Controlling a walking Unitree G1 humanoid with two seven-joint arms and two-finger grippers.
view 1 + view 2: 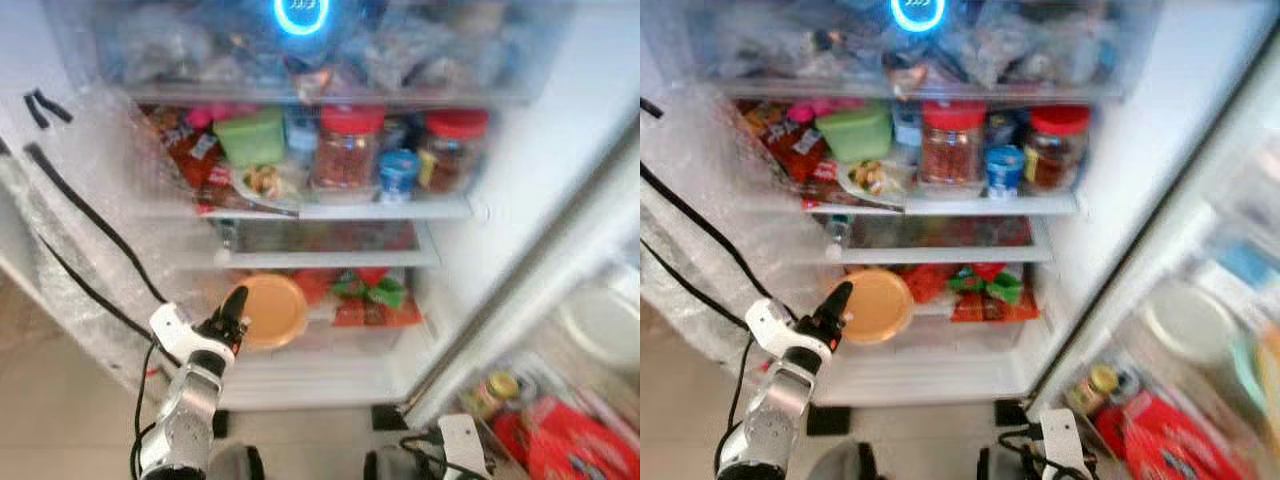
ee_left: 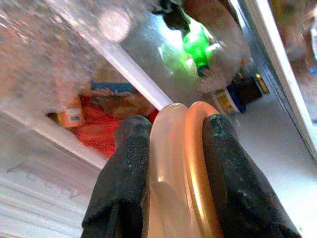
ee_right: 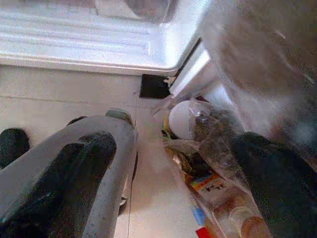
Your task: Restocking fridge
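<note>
While the fridge [image 1: 520, 170] stands open in front of the robot, the left gripper [image 1: 234, 318] reaches up toward the bottom drawer and pinches a round orange plate [image 1: 268, 310] by its edge. In the left wrist view, its two black fingers [image 2: 130, 168] are squeezed tight on both sides of the plate's rim. The plate is held up just in front of the low drawer, where red and green packets [image 1: 370, 295] lie. On the shelf above stand two jars with red lids [image 1: 348, 145], a small blue tub [image 1: 398, 172] between them, and a green box [image 1: 250, 135]. The right gripper [image 3: 173, 198] hangs low by the floor, its fingers spread wide apart and holding nothing.
</note>
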